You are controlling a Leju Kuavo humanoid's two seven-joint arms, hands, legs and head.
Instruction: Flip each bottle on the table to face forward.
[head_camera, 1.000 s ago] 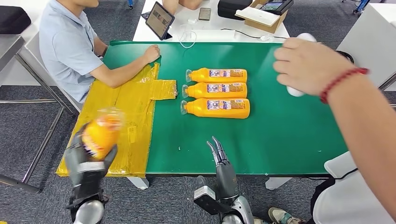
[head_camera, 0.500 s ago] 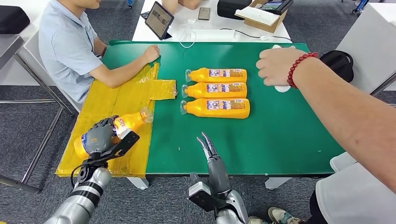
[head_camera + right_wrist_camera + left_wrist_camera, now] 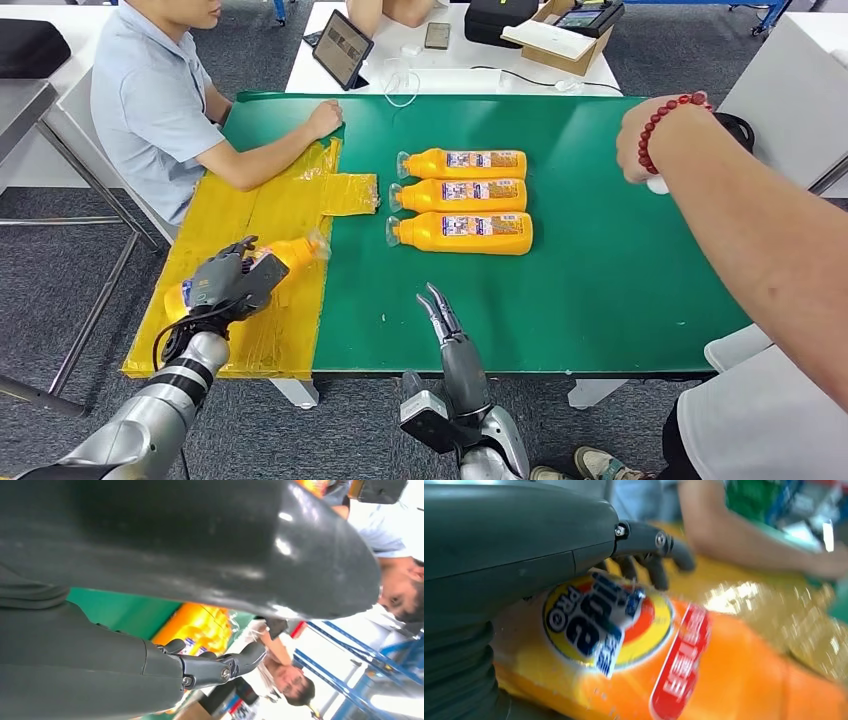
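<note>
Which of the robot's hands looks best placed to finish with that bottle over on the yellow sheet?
Left. The left hand has just let go of the orange bottle on the yellow sheet. The right hand holds nothing, near the table's front edge.

Left hand [image 3: 228, 283], lower left of frame, fingers open, arm extended. Right hand [image 3: 445, 318], lower centre, fingers straight together, holding nothing.

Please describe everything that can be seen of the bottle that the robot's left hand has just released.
The just-released bottle is orange plastic with a clear cap end. It lies on its side on the yellow sheet, cap toward the green table. The left hand is over its middle. The left wrist view shows its label: a yellow circle with blue letters beside a red strip.
</note>
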